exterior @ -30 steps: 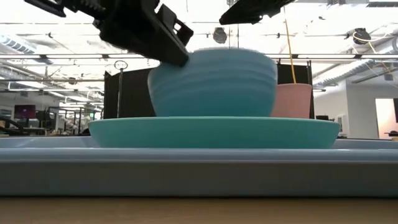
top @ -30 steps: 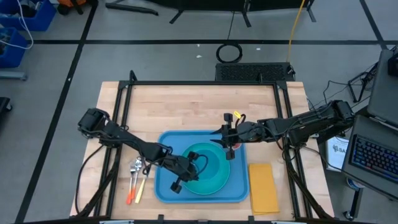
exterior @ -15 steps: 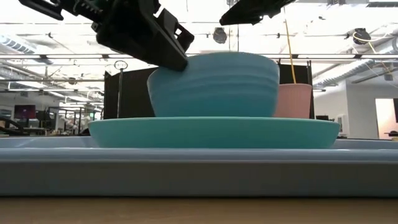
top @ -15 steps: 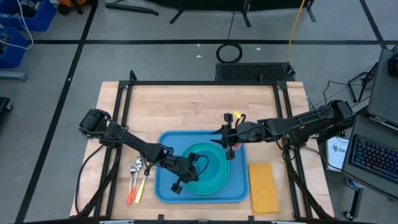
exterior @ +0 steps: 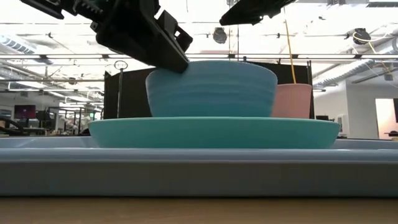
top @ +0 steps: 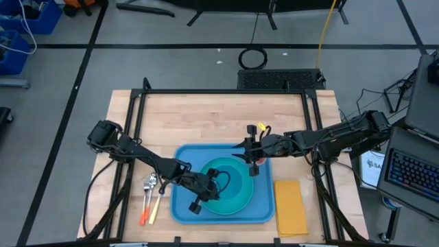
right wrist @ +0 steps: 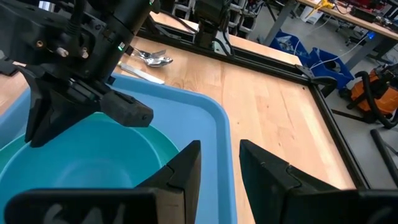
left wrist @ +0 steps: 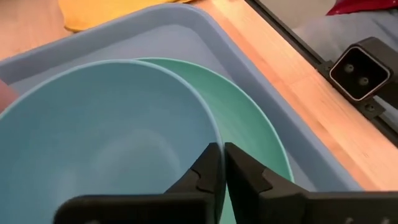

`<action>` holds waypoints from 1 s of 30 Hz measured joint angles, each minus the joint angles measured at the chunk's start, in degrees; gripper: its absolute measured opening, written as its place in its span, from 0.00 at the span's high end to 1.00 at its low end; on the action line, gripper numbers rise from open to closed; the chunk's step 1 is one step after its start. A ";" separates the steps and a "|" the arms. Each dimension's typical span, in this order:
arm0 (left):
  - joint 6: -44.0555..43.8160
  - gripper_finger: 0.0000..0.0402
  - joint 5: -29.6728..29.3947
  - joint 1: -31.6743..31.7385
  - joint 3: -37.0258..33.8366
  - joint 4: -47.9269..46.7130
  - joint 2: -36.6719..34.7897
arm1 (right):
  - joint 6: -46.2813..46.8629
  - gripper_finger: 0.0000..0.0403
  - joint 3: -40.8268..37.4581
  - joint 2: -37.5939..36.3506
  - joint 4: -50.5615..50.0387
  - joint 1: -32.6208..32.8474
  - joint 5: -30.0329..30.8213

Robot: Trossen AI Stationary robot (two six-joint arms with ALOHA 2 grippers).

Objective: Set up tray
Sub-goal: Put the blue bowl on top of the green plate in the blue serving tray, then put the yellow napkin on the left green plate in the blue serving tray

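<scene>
Overhead, the tray point(top: 182, 206) sits at the table's near edge, carrying plate point(top: 248, 204) and bowl point(top: 230, 180), stacked centrally to leave room. At table level, the bowl point(exterior: 211, 87) rests flat on the plate. Left gripper point(left wrist: 221, 163) pinches the bowl's rim, likely steadying it. Right gripper point(right wrist: 219, 163) hovers spread over the tray, empty.

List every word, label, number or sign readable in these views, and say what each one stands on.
No text can be read in full.
"SA": a partial dark print on a white sheet or box at the table's right edge in the high view; the rest is cut off by the keyboard.
Keyboard at the far right: key markings too small to read.
The tray, plate, bowl and pink cup carry no visible lettering.
</scene>
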 joint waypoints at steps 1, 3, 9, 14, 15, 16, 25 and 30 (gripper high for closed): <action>-0.22 0.90 0.22 0.00 0.00 -0.02 0.00 | 0.00 0.75 0.01 -0.01 -0.04 0.00 0.00; -0.74 0.85 1.01 0.00 0.00 -0.04 0.00 | 0.02 0.75 -0.01 0.00 -0.14 0.00 0.00; -1.37 0.76 1.03 -0.15 0.00 -0.15 0.00 | 0.02 0.75 0.01 -0.02 -0.18 0.00 0.00; -1.59 0.72 1.00 -0.26 0.00 -0.58 -0.03 | 0.02 0.75 0.01 0.00 -0.22 0.00 0.00; -1.59 0.72 0.99 -0.31 -0.01 -0.72 -0.27 | 0.02 0.75 0.00 -0.02 -0.25 -0.01 -0.08; -1.59 0.71 0.99 -0.37 -0.03 -1.01 -0.65 | 0.02 0.75 0.01 0.00 -0.29 -0.02 -0.16; 0.16 0.70 -2.06 -1.16 -0.04 -8.77 -10.70 | 0.02 0.75 -0.01 0.00 -0.18 0.34 -0.13; -1.49 0.70 -12.53 -2.70 -0.02 -16.63 -16.65 | 0.03 0.75 -0.02 -0.71 -0.89 1.93 -0.03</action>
